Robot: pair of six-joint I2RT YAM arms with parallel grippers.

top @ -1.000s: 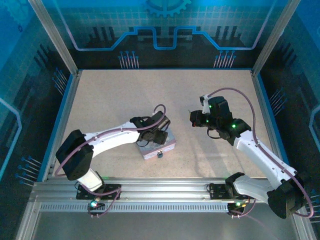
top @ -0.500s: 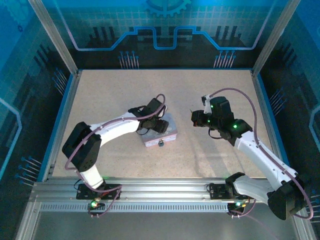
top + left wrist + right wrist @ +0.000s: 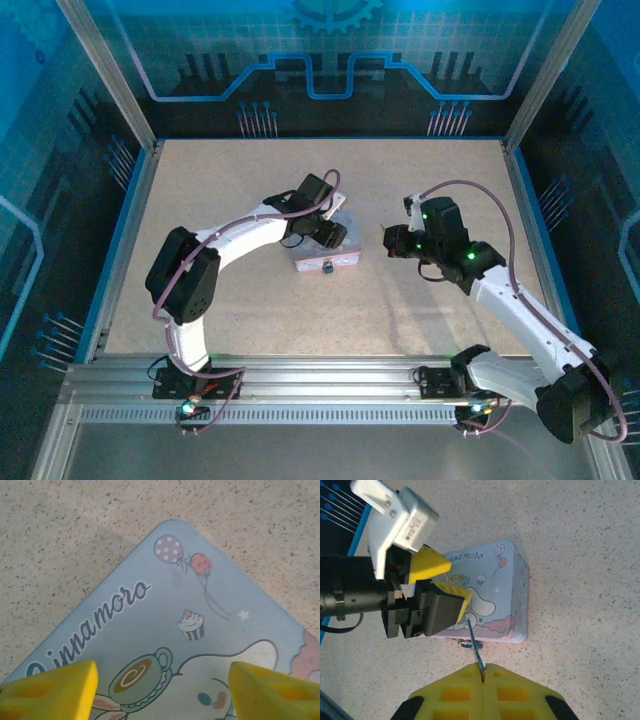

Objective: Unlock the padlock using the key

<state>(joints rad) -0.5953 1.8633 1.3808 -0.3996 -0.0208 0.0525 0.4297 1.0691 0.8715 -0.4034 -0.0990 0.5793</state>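
Observation:
A pastel tin [image 3: 335, 258] with a cartoon print lies mid-table. The tiny dark padlock [image 3: 327, 267] hangs at its near edge and sits by the tin's side in the right wrist view, padlock [image 3: 464, 643]. My left gripper [image 3: 322, 228] is open right over the lid [image 3: 165, 610], its yellow fingers [image 3: 50, 690] spread wide; whether they touch it I cannot tell. My right gripper [image 3: 484, 672], to the tin's right, is shut on the key [image 3: 471, 633]. The thin blade sticks out toward the tin but stops short of it.
The tin [image 3: 512, 587] rests on a speckled beige table [image 3: 230, 180] with a blue rim [image 3: 135, 220]. The left gripper [image 3: 442, 577] and its black wrist hang close over the lid, beside the key tip.
The left arm has swung away from the near edge, and the tin has moved that way with it. The right gripper has dropped slightly toward the tin, still shut on the key.

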